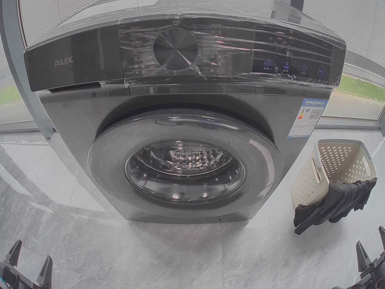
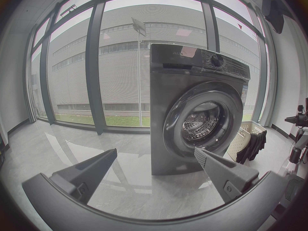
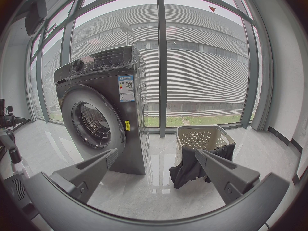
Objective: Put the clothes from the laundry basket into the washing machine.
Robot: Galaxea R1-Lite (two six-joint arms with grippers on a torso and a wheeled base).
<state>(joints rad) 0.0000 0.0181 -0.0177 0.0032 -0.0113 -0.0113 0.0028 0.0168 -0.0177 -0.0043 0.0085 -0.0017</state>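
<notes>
My left gripper [image 2: 155, 150] and right gripper [image 3: 155, 151] are spread, empty; I see black clothes [image 1: 337, 201] draping the laundry basket [image 1: 309, 177] at four o'clock.

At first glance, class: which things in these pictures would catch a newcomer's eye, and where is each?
The big grey washing machine stands in the middle, its round door shut. Just to its right sits a pale laundry basket, with dark clothes hanging out over its front rim.
</notes>
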